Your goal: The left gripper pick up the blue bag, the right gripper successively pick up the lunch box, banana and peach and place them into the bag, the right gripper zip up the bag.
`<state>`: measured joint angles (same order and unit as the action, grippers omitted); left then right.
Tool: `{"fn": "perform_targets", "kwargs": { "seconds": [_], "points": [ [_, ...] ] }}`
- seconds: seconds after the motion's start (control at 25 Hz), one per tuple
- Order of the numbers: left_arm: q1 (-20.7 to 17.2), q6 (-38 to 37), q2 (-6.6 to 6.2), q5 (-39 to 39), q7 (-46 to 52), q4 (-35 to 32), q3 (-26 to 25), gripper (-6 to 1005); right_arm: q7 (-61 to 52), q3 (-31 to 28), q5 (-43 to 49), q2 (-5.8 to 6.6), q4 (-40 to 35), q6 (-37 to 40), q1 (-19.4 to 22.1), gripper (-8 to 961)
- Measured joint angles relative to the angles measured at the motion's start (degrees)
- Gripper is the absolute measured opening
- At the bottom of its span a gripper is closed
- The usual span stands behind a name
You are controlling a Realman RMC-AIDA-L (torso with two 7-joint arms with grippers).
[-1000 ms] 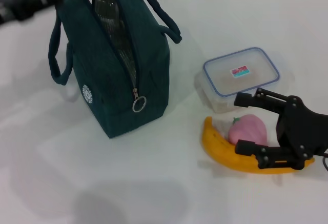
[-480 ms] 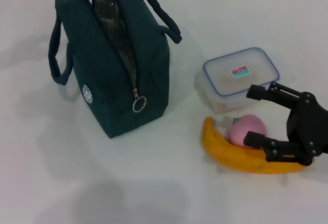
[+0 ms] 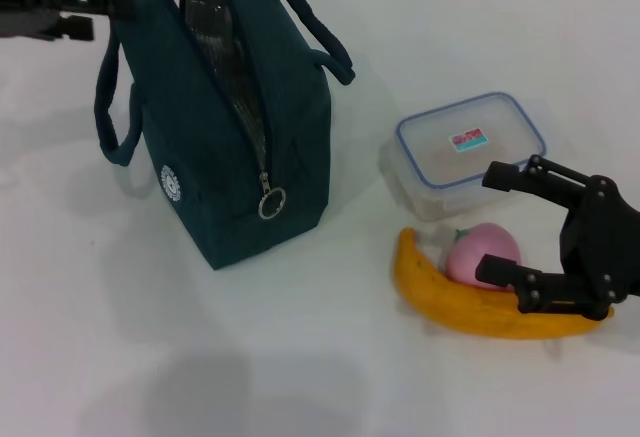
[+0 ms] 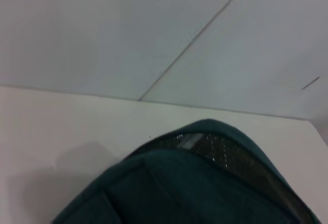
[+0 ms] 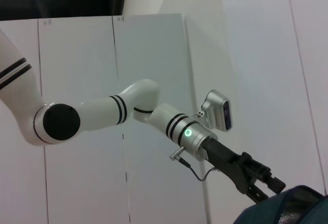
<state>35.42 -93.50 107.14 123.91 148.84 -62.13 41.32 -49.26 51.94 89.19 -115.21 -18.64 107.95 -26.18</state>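
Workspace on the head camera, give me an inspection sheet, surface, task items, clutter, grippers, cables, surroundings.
Surface: white table, bare around the items.
Blue bag: upright, zipper open, foil lining showing, ring pull hanging low.
Lunch box: lid on, right of the bag.
Banana: on the table, in front of the lunch box.
Peach: resting against the banana.
Clutter: nothing seen.
Left gripper: at the bag's top far corner; open, holding nothing.
Right gripper: open, beside the peach and banana, holding nothing.
Cables: thin lead on the left arm's wrist.
Surroundings: pale wall panels.
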Motion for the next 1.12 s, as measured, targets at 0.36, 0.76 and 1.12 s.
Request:
{"fn": "perform_targets", "kwargs": {
  "seconds": [0.36, 0.76, 1.12],
  "points": [
    [1.0, 0.1, 2.10, 4.2, 0.4, 1.6, 1.4, 786, 0.7, 0.2, 0.0, -0.06, -0.1, 0.1, 0.4, 880],
    [1.1, 0.5, 3.39, 3.8, -2.1, 2.7, 1.1, 772, 0.7, 0.1, 0.0, -0.10, 0.1, 0.2, 0.8, 880],
    [1.0, 2.1, 5.35, 2.5, -4.5, 1.9, -0.1, 759, 0.8, 0.1, 0.2, -0.10, 0.3, 0.3, 0.8, 879]
  ]
}}
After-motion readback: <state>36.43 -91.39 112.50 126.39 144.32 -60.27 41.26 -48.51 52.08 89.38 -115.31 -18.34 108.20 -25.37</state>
